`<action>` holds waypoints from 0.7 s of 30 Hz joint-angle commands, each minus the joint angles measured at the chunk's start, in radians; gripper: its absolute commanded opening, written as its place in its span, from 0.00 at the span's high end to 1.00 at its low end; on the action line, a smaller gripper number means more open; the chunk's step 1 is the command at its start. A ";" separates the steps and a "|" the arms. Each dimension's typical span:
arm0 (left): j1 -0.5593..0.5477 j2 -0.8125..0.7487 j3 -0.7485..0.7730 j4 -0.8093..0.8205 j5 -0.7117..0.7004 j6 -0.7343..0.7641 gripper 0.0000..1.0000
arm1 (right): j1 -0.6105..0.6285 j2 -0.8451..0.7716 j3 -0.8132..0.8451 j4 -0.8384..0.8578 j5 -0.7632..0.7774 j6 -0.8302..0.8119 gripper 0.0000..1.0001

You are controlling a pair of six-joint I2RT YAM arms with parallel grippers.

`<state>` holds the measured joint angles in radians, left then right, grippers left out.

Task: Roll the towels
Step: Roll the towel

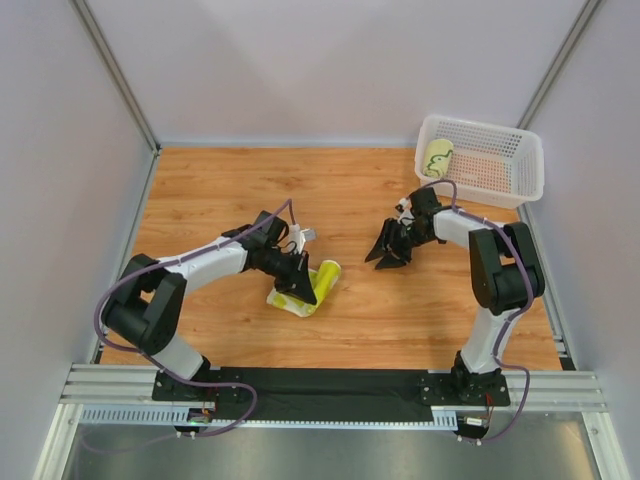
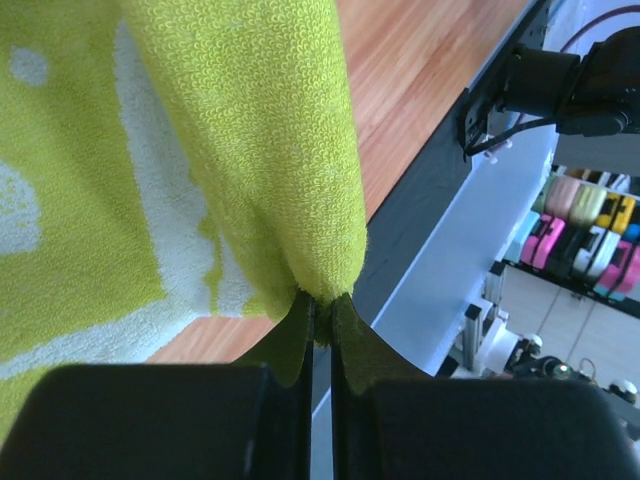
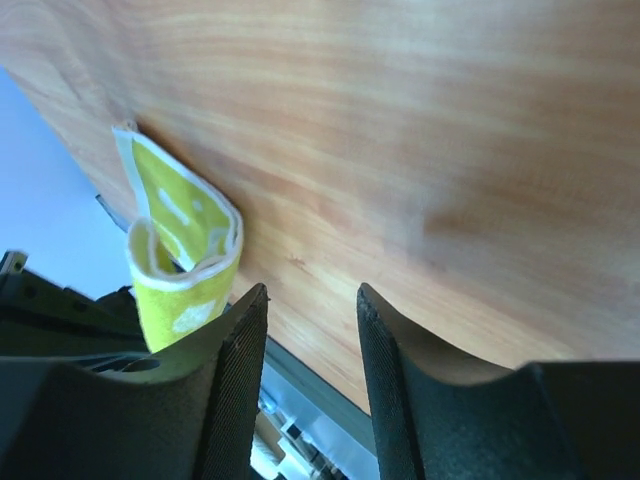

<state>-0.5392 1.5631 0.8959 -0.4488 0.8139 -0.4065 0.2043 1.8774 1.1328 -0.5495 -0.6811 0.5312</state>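
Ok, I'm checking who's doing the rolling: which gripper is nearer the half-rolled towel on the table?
Left. The left gripper is shut on the towel, pinching its edge. The right gripper is off to the towel's right, apart from it, fingers open and empty.

Top cam looks down on whole table [image 1: 350,200]; both wrist cams (v. close) share the towel [image 3: 190,305] [image 2: 250,150].

No lettering, label, brand or number can be read in any view. The lime-green and cream terry towel [image 2: 240,150] carries only printed shapes, no letters. The rolled cream towel [image 1: 437,157] in the white perforated plastic basket [image 1: 522,150] shows a green cartoon figure, not text. The coloured boxes on a shelf [image 2: 580,225] beyond the table are too blurred to read.
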 commanded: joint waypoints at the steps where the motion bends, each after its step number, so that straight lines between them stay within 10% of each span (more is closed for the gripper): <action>1: -0.001 0.058 0.006 0.042 0.090 0.000 1.00 | 0.029 -0.069 -0.079 0.083 -0.093 0.050 0.56; 21: -0.163 0.153 0.080 -0.071 -0.094 0.086 1.00 | 0.234 -0.104 -0.107 0.102 -0.051 0.023 0.30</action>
<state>-0.6903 1.7184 0.9428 -0.5243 0.7383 -0.3275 0.4049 1.7771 1.0218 -0.4515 -0.7551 0.5560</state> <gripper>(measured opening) 0.058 0.697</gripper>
